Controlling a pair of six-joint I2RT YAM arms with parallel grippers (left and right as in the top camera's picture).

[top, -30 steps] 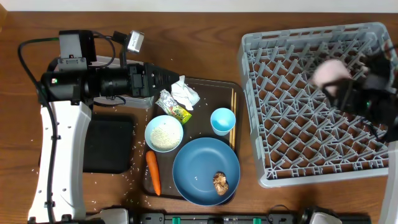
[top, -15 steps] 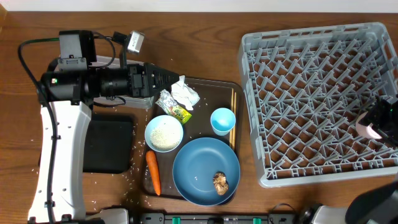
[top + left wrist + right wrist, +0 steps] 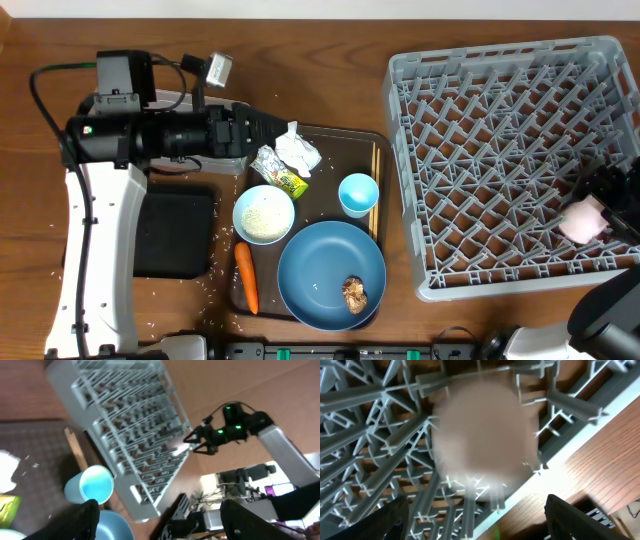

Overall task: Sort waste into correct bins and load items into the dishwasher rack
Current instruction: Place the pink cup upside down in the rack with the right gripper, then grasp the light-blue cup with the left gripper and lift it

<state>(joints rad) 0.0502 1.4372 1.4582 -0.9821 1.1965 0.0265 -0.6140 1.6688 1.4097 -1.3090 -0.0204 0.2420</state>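
"Overhead, where's the pale pink cup [image 3: 583,218]?"
"Lower right of the dishwasher rack [image 3: 480,140], blurred, by the right gripper [image 3: 476,507], which is spread wide. Left gripper [image 3: 157,515] is wide too, beside the crumpled white paper [image 3: 298,150]."

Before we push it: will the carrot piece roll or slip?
It probably rolls sideways: the carrot looks round and tapered, so it may curve off. It looks stiff, not floppy. Its smooth skin could slip in a pinch.
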